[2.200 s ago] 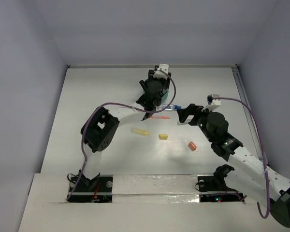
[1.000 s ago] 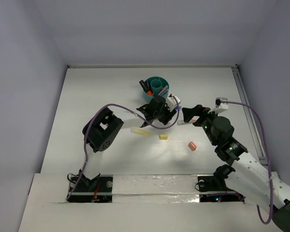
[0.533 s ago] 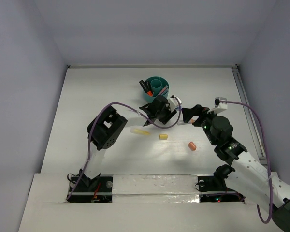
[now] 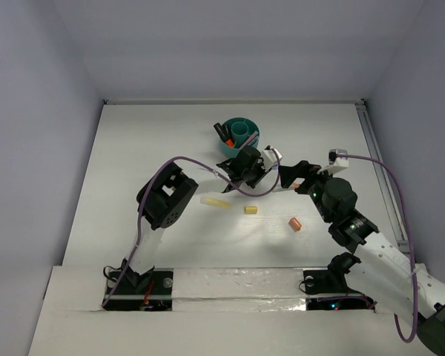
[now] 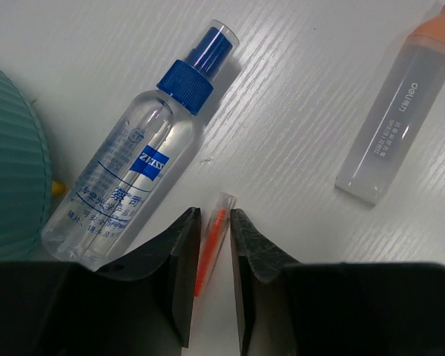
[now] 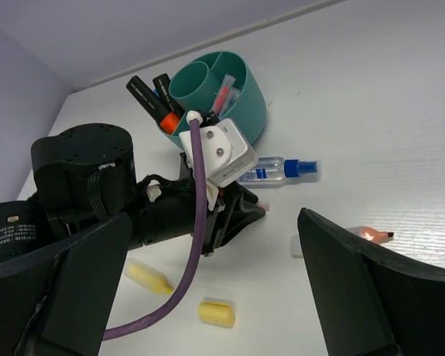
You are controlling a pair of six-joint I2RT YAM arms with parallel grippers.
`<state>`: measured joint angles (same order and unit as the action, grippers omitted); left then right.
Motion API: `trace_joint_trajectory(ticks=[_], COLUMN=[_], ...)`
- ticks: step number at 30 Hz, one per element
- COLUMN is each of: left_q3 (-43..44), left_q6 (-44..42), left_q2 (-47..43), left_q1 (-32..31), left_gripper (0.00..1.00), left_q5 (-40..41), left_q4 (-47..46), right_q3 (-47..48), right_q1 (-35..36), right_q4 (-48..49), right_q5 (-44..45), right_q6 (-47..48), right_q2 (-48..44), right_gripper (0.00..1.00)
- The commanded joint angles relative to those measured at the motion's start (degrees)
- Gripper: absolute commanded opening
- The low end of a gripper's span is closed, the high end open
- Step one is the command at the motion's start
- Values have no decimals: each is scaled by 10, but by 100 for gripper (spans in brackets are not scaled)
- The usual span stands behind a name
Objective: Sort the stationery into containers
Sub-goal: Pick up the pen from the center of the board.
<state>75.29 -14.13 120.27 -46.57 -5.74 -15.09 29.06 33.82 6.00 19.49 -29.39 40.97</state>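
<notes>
Teal organizer (image 6: 248,104): far centre of table (image 4: 133,148), markers standing inside | right gripper (image 4: 291,176): jaws wide, empty | left gripper (image 5: 215,215): jaws narrow, straddling orange-red pen (image 5: 209,252) lying by organizer; grip unclear | Zeiss spray bottle (image 5: 144,170): flat beside pen | yellow bit (image 4: 250,210), orange bit (image 4: 295,223): loose mid-table

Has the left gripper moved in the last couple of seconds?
Yes. In the top view the left gripper was over the teal organizer; now it sits just below it in the picture, jaws either side of a thin orange pen.
</notes>
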Motion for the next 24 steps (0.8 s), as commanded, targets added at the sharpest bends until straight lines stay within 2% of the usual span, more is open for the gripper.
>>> trace_joint_trajectory(ticks=[1,3,4,5,6,8,17,24], left_q3=[6,0,-2,-3,-3,-1,-25,-95], left_q6=[-11,-9,-8,-8,-9,-9,-4,42], left_q2=[7,6,6,7,8,8,-36,-150], left_q1=[2,2,2,2,2,2,-3,-3], left_gripper=[19,17,11,11,5,1,0,0], left_q5=[22,24,27,27,32,37,92,147], left_q4=[16,13,12,12,12,13,8,-93], right_q3=[10,10,10,10,10,10,12,10], right_q1=[3,3,3,3,3,3,3,3], right_q4=[21,22,22,22,22,22,23,25], right_q5=[6,5,6,6,6,6,2,2], right_q6=[2,2,2,2,2,2,2,1], right_q2=[2,2,3,3,3,3,11,10], right_gripper=[100,100,100,100,100,100,100,100])
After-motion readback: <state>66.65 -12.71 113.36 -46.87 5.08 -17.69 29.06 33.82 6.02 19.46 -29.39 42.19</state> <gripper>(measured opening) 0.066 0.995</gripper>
